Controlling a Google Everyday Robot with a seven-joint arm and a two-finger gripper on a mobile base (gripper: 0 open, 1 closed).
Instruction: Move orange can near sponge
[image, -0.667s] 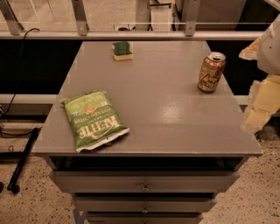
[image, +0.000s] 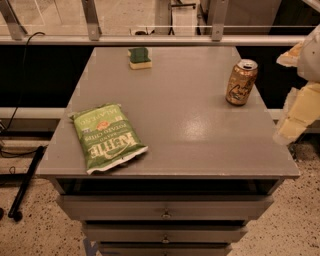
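The orange can (image: 241, 82) stands upright near the right edge of the grey table (image: 190, 130), towards the back. The sponge (image: 139, 57), dark green on top over a pale yellow base, lies at the back of the table, left of centre and far from the can. My gripper (image: 286, 95) hangs at the right edge of the view, beyond the table's right side, a little right of and nearer than the can. Its two pale fingers (image: 300, 115) stand apart with nothing between them. It touches neither the can nor the sponge.
A green chip bag (image: 107, 137) lies flat at the table's front left. Drawers (image: 165, 212) sit under the table top. A rail with metal posts (image: 150, 39) runs behind the table. A black cable and a bar (image: 25, 182) lie on the floor at the left.
The gripper has shifted slightly at the right edge. The can, sponge and chip bag have not moved.
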